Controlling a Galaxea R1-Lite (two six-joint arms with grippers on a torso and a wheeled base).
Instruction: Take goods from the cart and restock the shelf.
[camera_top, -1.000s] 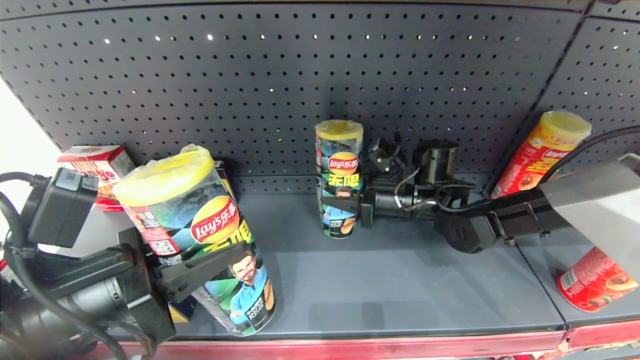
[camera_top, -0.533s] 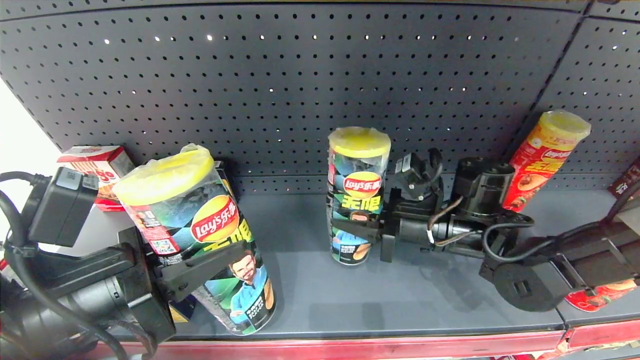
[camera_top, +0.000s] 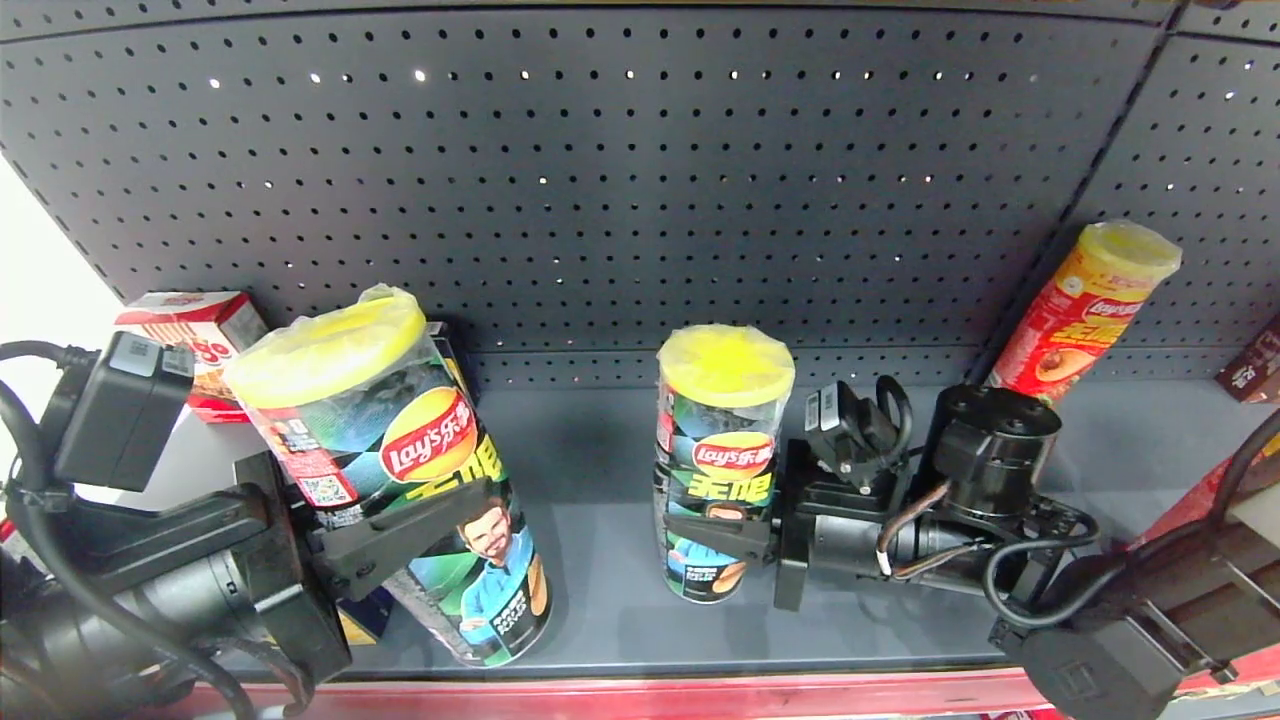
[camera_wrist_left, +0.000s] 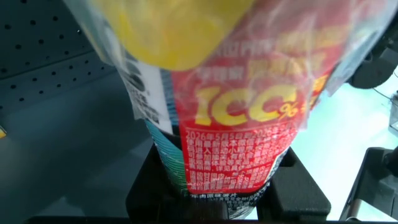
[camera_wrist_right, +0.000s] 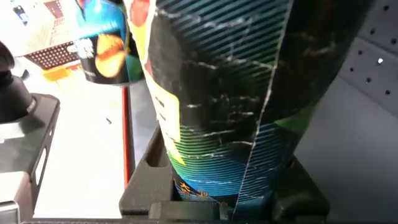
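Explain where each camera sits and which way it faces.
Head view: on the head, looking down at the shelf; both arms show, left tool gripping the left can, right tool the right can.
Left wrist view: on that wrist, looking along its tool at the left can.
Right wrist view: likewise, at the right can.
Shared: head view sees both cans too.

We see the left chip can (camera_top: 400, 480) and the middle chip can (camera_top: 722, 470) alike: yellow lids, red-and-yellow oval badge, yellow lettering, green, black and blue diamond checks. The left gripper (camera_top: 410, 530) and right gripper (camera_top: 716, 522) are black. The leaning can (camera_top: 1085, 305) is orange-red, pale yellow on top. The pegboard (camera_top: 600, 180) is dark grey, dotted with holes; the shelf (camera_top: 620, 600) grey, its lip (camera_top: 600, 695) red.
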